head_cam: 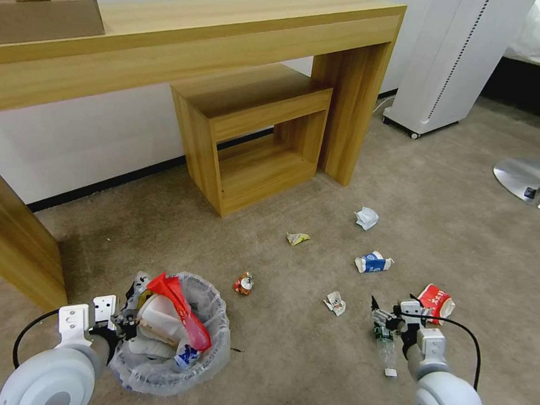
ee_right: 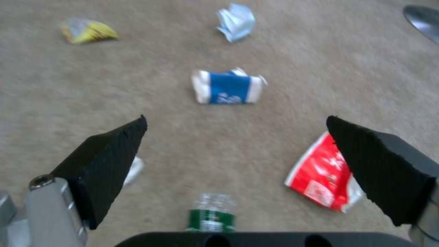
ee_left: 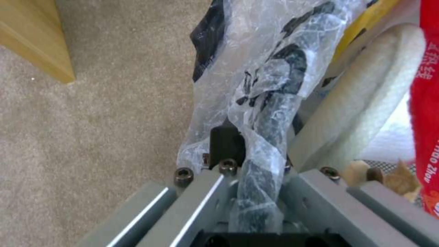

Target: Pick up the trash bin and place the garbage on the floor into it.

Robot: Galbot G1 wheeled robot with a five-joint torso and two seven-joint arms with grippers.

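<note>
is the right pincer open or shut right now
Open. In the right wrist view the right pincer has its two black fingers spread wide apart above the clear bottle, with bare carpet between them.

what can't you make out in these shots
- Trash bin: its body, head view, wrapped by the crinkled bag.
- Left gripper: fingertips, left wrist view, buried in plastic at the bin's rim.
- Clear bottle: lower half, right wrist view, cut off by the right gripper mount.
- Red wrapper: print, right wrist view, blurred.

Left gripper [ee_left: 256, 178] clamps bag-lined trash bin [ee_left: 274, 103] rim.
</note>
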